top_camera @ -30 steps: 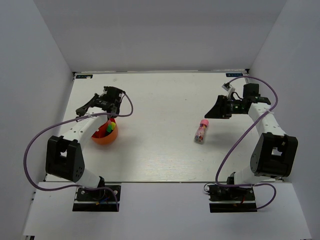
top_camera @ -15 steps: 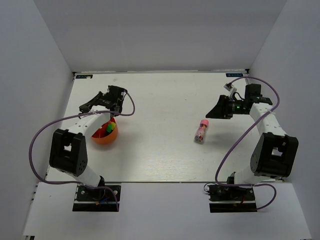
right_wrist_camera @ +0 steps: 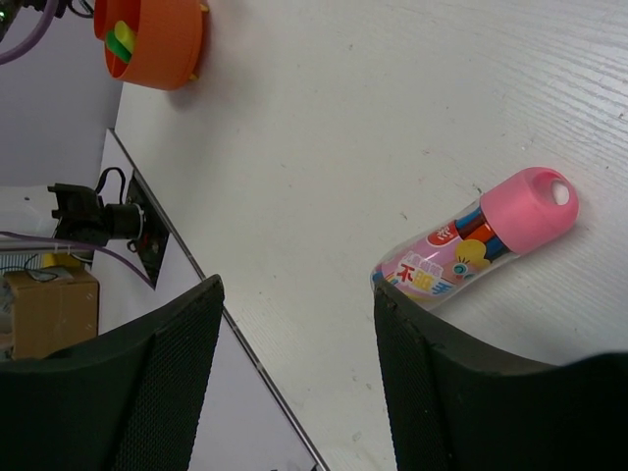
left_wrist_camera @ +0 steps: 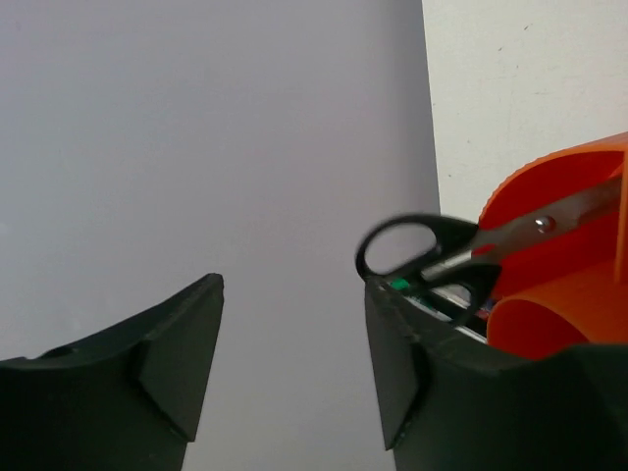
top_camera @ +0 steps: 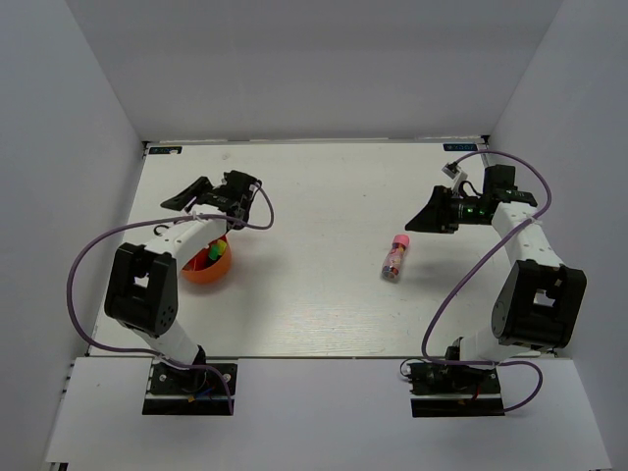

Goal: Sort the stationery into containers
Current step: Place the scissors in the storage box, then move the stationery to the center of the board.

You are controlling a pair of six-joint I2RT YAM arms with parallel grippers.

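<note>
My left gripper (top_camera: 184,196) stands open with nothing between its fingers, just behind the orange-red cup (top_camera: 208,265). In the left wrist view the gripper (left_wrist_camera: 293,285) looks toward the grey wall. The black-handled scissors (left_wrist_camera: 510,234) lie blades-first in the cup (left_wrist_camera: 564,289), with the handle loops sticking out over the rim beside my right finger (left_wrist_camera: 392,363). Yellow and green marker caps (top_camera: 218,250) show inside the cup. The pink-capped clear tube (top_camera: 394,257) lies on the table at centre right. My right gripper (top_camera: 420,221) is open just behind it, and the tube (right_wrist_camera: 481,240) lies off its right fingertip.
White walls close in the table on the left, back and right. The cup (right_wrist_camera: 162,39) stands close to the left wall (top_camera: 98,147). Purple cables loop from both arms. The arm bases (top_camera: 186,378) sit at the near edge.
My left gripper has opened and let go of the scissors, which now rest in the cup. It has also shifted slightly right and back. The right arm has hardly moved.
</note>
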